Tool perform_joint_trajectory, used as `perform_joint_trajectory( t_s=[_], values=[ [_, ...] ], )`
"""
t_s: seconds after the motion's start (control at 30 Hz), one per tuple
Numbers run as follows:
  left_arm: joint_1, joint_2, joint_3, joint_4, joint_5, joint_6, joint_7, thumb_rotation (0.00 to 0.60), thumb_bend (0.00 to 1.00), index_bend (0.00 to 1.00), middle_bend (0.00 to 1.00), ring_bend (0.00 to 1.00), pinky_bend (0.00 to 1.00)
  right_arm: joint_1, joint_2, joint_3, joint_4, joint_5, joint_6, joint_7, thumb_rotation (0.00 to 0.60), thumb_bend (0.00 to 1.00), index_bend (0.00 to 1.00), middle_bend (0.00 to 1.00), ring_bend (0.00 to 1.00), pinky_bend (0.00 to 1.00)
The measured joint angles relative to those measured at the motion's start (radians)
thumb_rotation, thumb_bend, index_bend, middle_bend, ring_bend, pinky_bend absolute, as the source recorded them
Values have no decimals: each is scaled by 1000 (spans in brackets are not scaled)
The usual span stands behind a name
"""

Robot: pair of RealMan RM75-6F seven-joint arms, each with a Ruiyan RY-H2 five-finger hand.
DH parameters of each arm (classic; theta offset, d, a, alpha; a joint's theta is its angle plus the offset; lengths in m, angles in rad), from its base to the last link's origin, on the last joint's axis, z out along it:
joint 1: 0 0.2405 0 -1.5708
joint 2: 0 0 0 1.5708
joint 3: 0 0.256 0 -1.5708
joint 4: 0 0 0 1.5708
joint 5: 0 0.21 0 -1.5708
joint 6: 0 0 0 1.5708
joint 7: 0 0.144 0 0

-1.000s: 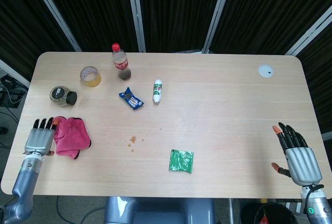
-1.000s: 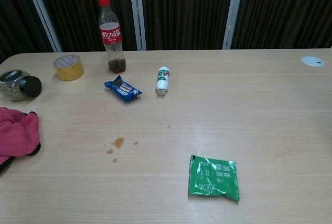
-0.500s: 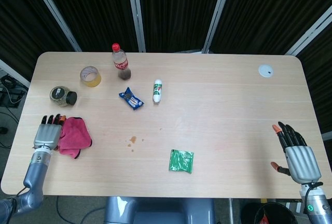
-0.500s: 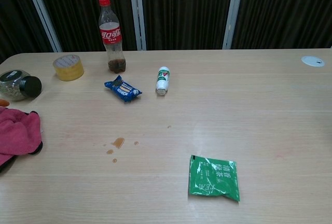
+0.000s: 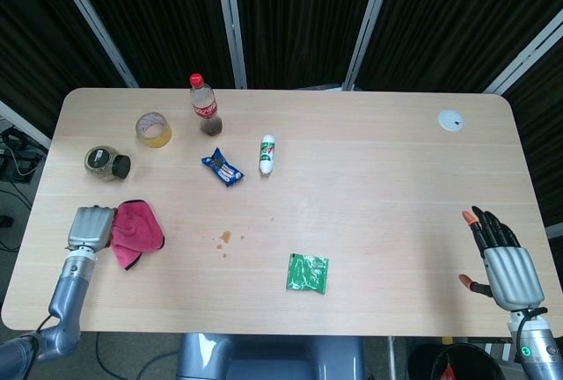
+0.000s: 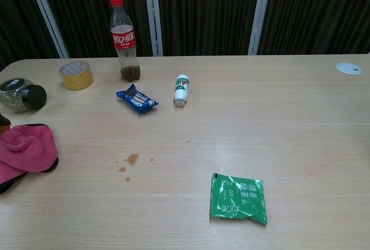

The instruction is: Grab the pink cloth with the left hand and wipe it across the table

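Note:
The pink cloth point(image 5: 135, 231) lies bunched at the table's front left, and my left hand point(image 5: 91, 227) grips its left side with fingers curled down into it. In the chest view the pink cloth point(image 6: 26, 149) shows at the left edge, with only a fingertip just above it. A small brown spill point(image 5: 225, 237) stains the wood to the cloth's right; the chest view shows the spill point(image 6: 131, 160) as several drops. My right hand point(image 5: 501, 259) hovers open at the front right corner, holding nothing.
A lidded jar point(image 5: 106, 163), a tape roll point(image 5: 153, 128), a cola bottle point(image 5: 205, 105), a blue snack pack point(image 5: 222, 167) and a white tube point(image 5: 267, 153) lie behind the cloth. A green packet point(image 5: 308, 273) sits front centre. A white disc point(image 5: 450, 120) is far right.
My left hand has closed its fingers on the cloth and pulled it rightward; the cloth is more bunched and sits nearer the spill. The right hand has not moved.

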Motion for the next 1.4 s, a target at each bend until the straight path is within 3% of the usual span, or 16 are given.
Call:
perform_joint_trajectory(
  t_s=[0.3, 0.8, 1.07, 1.4],
  values=[
    [-2, -18, -9, -31, 62, 43, -38, 600, 601, 802, 591, 496, 569, 1, 0, 1, -1, 3, -3, 5, 600, 0, 0, 0, 0, 151],
    [-34, -77, -19, -200, 178, 116, -24, 600, 604, 831, 619, 519, 586, 0, -2, 4, -5, 17, -4, 2, 600, 0, 2, 0, 0, 151],
    [-68, -183, -23, -246, 171, 107, 43, 600, 603, 835, 621, 520, 587, -14, -18, 25, -2, 32, 40, 12, 600, 0, 8, 0, 0, 151],
    [-96, -330, 19, -252, 170, 98, 152, 600, 602, 839, 622, 521, 587, -33, -43, 57, 0, 58, 89, 46, 600, 0, 9, 0, 0, 151]
  ],
)
